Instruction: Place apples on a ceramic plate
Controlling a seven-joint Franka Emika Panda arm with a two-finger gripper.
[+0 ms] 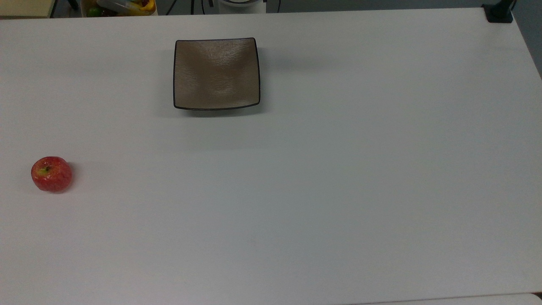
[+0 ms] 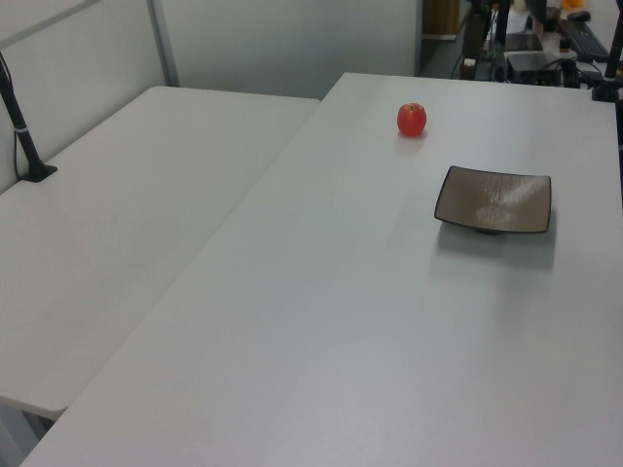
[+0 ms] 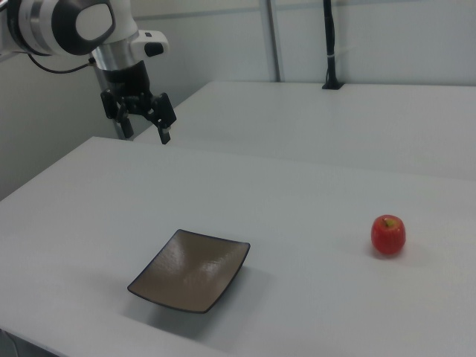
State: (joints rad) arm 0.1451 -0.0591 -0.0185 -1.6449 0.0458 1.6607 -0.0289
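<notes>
A small red apple (image 1: 51,173) with a yellow-green stem dip rests on the white table at the top view's far left. It also shows in the left view (image 2: 412,119) and the right view (image 3: 388,234). The square taupe-brown ceramic plate (image 1: 216,73) with a thin black rim lies bare on the table, well apart from the apple; the plate (image 2: 494,198) sits toward the left view's right, and the plate (image 3: 190,270) is low in the right view. My gripper (image 3: 146,135) hangs open high above the table, up and left of the plate in the right view, holding nothing.
A second white table (image 2: 127,214) adjoins on the left view's left. A black post with a clamp (image 1: 499,12) stands at the top view's upper right corner. A box of colourful items (image 1: 120,6) sits beyond the table's far edge.
</notes>
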